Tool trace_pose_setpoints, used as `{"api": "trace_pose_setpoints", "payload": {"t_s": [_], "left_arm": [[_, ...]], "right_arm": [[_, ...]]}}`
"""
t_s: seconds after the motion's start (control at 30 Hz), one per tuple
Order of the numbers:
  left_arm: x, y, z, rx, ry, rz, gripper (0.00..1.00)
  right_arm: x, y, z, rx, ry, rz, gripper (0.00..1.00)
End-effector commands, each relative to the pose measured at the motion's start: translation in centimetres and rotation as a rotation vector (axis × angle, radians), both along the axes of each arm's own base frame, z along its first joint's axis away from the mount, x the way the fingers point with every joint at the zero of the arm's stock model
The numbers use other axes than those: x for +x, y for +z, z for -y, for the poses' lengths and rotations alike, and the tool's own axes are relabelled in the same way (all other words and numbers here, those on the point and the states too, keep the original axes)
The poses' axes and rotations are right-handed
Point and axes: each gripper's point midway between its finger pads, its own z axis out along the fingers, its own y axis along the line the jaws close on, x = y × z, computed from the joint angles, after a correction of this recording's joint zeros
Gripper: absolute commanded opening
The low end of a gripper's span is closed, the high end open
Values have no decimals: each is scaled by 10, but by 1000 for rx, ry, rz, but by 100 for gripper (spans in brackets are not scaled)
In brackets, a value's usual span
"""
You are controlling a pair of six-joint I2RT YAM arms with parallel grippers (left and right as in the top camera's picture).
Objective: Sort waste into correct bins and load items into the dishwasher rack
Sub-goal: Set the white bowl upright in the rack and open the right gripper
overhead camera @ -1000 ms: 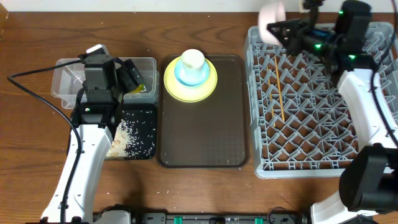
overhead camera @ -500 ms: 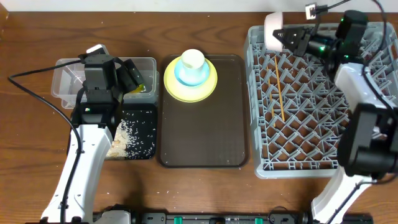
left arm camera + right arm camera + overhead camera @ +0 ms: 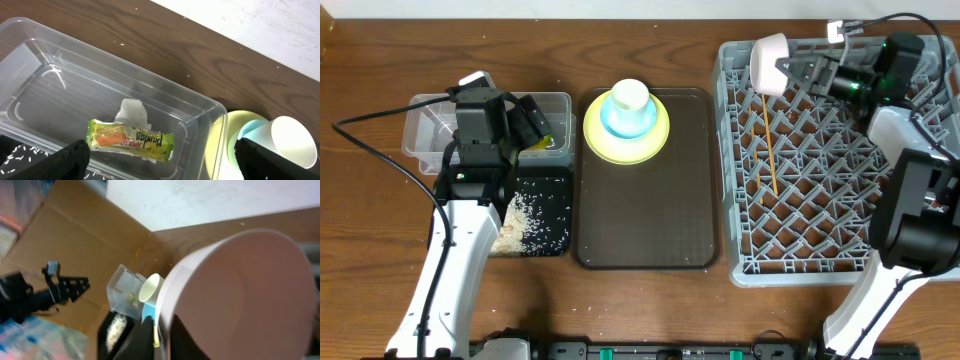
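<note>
My right gripper [image 3: 790, 72] is shut on the rim of the white bowl with the pinkish outside [image 3: 769, 61], holding it on edge over the back left corner of the grey dishwasher rack [image 3: 745, 240]; the bowl fills the right wrist view [image 3: 240, 290]. Two chopsticks lie in the rack. My left gripper [image 3: 535, 125] is open over the clear tub [image 3: 425, 130], which holds the green-and-yellow wrapper [image 3: 131, 139] and the white tissue [image 3: 132, 111]. Rice grains [image 3: 532, 222] lie in the black tray [image 3: 560, 180]. The white cup [image 3: 629, 98] stands in the light blue bowl [image 3: 620, 125] on the yellow plate [image 3: 655, 140].
The brown serving tray [image 3: 645, 215] lies between the bins and the rack, with the stacked dishes at its back end. A black cable [image 3: 380, 130] loops left of the left arm. A few rice grains lie on the table by the back edge.
My right gripper has swung the pinkish bowl rightward and down, from beyond the rack's back left corner to over that corner. The left arm has not moved.
</note>
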Motion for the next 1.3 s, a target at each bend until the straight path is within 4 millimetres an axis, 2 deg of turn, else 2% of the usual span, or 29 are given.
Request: {"api": "trace_pose_setpoints", "payload": {"t_s": [0.0, 0.2, 0.4, 0.67, 1.03, 1.2, 1.27], "left_arm": [[2, 9, -3, 15, 6, 19, 95], [2, 9, -3, 15, 5, 19, 95], [2, 9, -3, 15, 6, 19, 95], [2, 9, -3, 15, 5, 19, 95], [2, 9, -3, 15, 6, 19, 95], [2, 9, -3, 15, 6, 19, 95], [2, 9, -3, 15, 6, 19, 95]], "right_arm": [[-1, 0, 15, 19, -16, -32, 21], [-1, -7, 34, 26, -67, -89, 33], [5, -23, 46, 1, -157, -175, 50], [12, -36, 55, -41, -238, -224, 57], [20, -42, 67, -71, -320, -253, 58], [20, -56, 88, -174, -482, -361, 54], [18, -51, 96, -242, -534, -354, 53]]}}
